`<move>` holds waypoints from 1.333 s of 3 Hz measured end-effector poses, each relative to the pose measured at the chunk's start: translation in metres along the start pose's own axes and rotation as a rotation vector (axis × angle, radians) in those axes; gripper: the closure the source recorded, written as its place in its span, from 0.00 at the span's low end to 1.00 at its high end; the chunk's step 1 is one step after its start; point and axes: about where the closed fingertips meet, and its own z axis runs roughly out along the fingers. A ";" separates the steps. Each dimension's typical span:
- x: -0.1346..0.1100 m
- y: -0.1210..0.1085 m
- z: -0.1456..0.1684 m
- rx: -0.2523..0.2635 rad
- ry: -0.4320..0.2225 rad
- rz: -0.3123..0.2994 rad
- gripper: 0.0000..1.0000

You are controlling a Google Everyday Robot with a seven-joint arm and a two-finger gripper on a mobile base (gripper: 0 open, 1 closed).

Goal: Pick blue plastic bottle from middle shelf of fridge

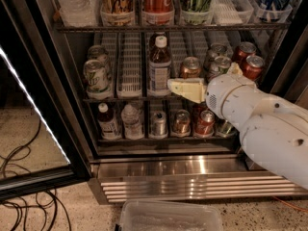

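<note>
the claw [172, 85], fully open, sits just beside the blue plastic bottle [159, 67].

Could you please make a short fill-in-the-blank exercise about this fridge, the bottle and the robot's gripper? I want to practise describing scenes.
1. The blue plastic bottle on the middle shelf has a ____ cap.
2. In the camera view, the gripper is at the bottle's ____ side, near its base.
3. The two cans at the shelf's right end are ____.

Missing words: white; right; red.
</note>
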 end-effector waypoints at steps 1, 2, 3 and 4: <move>0.000 0.000 0.000 0.000 0.000 0.000 0.00; 0.007 0.023 0.006 -0.035 -0.008 -0.005 0.00; 0.009 0.049 0.008 -0.067 -0.036 -0.014 0.00; 0.009 0.075 0.013 -0.104 -0.059 -0.032 0.00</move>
